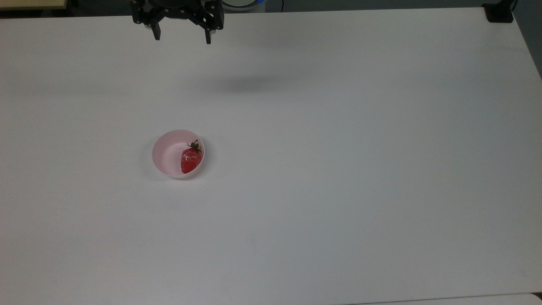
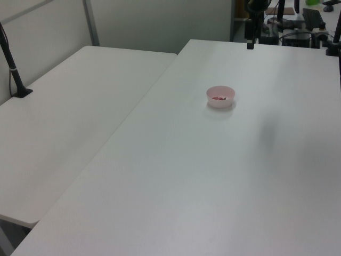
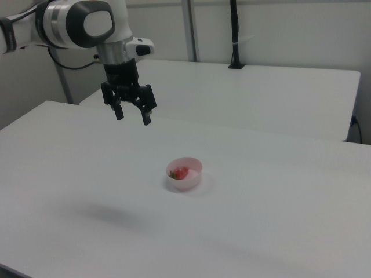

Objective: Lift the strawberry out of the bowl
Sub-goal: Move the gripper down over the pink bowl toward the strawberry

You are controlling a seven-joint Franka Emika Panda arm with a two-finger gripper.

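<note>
We see first the large white rectangular table [image 1: 338,169], which carries everything of the task; in the left view and the right view a second white table [image 2: 69,106] stands just beside it. A black post [image 3: 234,35] rises at the far edge of that second table in the right view.

Next is the white and grey robot arm [image 3: 87,26], coming in from the right view's left. It hangs its black two-finger gripper [image 3: 132,116] in the air, high over the table and well apart from the bowl. Its two fingers are spread wide and nothing is between them. In the top view the gripper [image 1: 183,37] is at the upper edge, and its soft shadow [image 1: 250,82] lies on the table toward the top view's right.

The small round pale pink plastic bowl [image 1: 163,163] stands upright on the table, in the top view's left half.

Inside it lies the small glossy red strawberry [image 1: 190,160], against the wall on the top view's right side. Its dark green leafy cap [image 1: 194,145] points to the top view's upper edge.
</note>
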